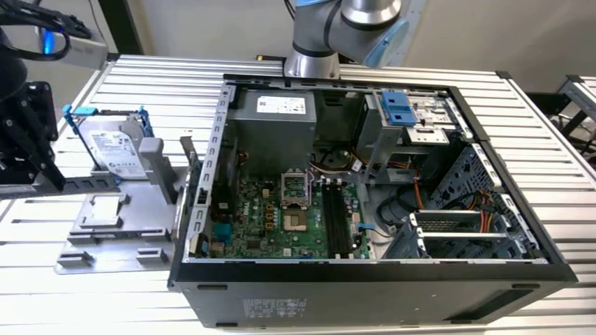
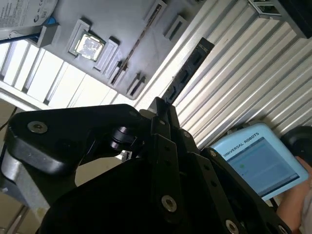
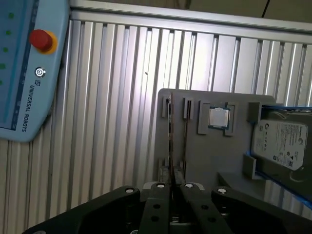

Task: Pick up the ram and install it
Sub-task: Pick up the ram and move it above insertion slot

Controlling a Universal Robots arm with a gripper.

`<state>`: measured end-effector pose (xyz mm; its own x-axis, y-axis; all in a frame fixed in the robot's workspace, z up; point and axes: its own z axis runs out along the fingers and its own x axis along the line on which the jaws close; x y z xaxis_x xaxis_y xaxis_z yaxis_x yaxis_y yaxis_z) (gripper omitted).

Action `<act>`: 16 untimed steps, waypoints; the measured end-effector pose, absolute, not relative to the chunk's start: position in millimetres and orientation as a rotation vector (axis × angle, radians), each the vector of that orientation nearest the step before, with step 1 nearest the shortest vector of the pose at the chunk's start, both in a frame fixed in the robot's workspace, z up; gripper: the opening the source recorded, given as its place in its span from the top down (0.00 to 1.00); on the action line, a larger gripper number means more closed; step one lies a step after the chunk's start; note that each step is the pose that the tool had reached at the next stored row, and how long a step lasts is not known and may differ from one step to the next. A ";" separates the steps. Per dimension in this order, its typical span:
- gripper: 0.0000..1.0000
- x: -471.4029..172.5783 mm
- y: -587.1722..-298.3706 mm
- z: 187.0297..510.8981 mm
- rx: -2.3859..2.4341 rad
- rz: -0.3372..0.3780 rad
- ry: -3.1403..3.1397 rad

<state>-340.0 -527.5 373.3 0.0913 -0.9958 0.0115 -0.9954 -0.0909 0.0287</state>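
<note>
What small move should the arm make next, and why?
Probably carry the ram toward the open case. The gripper looks shut on it, seemingly clear of the grey fixture, while the black memory slots on the motherboard lie inside the case, toward the exterior view's right.

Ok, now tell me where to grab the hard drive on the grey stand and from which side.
Grip the hard drive across its two long edges, on the blue frame, coming from above. It leans tilted on the grey stand, its lower end resting there, so the upper end and sides look free. The gripper holds the ram now.
</note>
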 end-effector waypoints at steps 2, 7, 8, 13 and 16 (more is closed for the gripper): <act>1.00 -340.0 -527.5 382.3 2.299 -0.017 -2.098; 1.00 -340.0 -527.5 405.2 2.299 -0.017 -2.098; 1.00 -340.0 -527.5 409.8 2.299 -0.017 -2.099; 1.00 -340.0 -527.6 423.4 2.300 -0.018 -2.099; 1.00 -340.0 -527.5 424.4 2.300 -0.018 -2.099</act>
<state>-340.0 -527.5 424.4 0.0913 -0.9958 0.0101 -0.9954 -0.0910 0.0284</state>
